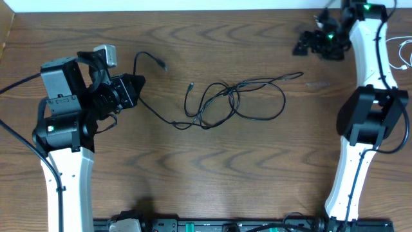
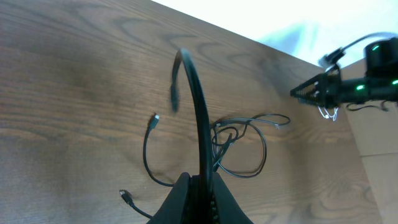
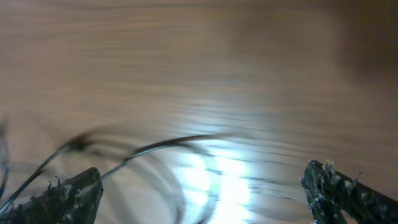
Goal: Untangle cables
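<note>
Left gripper (image 1: pixel 137 87) pinches the black cable (image 1: pixel 230 91), whose loose overlapping loops I see sprawled mid-scene on the table (image 1: pixel 212 171). Right gripper (image 1: pixel 304 44) hangs wide open at far right, near the coiled white cable (image 1: pixel 404 57).

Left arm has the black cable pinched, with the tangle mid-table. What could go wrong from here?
1. The left gripper pinches the black cable; pulling could tighten the crossed loops instead of freeing them.
2. The right gripper is open and not holding the tangle, so nothing anchors it and the whole bundle may drag.
</note>
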### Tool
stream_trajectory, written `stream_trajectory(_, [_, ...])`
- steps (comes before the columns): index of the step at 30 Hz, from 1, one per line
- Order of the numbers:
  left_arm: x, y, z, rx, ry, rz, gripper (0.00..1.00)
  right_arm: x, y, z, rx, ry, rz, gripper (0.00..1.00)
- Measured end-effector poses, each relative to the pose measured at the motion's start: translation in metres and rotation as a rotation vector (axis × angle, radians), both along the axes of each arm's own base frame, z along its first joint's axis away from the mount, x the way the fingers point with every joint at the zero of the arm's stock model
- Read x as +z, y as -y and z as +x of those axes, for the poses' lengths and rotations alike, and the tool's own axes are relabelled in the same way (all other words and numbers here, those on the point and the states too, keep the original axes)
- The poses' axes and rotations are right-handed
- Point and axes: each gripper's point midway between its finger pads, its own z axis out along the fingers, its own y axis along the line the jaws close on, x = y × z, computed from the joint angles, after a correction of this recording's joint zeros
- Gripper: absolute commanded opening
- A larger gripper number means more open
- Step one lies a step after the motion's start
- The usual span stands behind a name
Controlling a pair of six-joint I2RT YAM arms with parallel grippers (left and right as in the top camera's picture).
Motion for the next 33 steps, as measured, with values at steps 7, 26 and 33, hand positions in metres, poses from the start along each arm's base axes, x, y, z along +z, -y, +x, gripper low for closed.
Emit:
stream_trajectory(7, [-0.007,-0.009,0.0,0.043,-0.023,0.045,0.17,0.046,-0.09,-0.016,0.172,0.08,0.038,0.97])
stream_trajectory(26, [-0.069,0.033,0.025,-0.084,-0.181,0.08,0.62,-0.001,-0.176,-0.068,0.202,-0.119,-0.043,0.74])
stream_trajectory(33, [-0.104,0.079,0.045,-0.207,-0.202,0.092,0.64,-0.001,-0.173,-0.052,0.183,-0.072,-0.03,0.81])
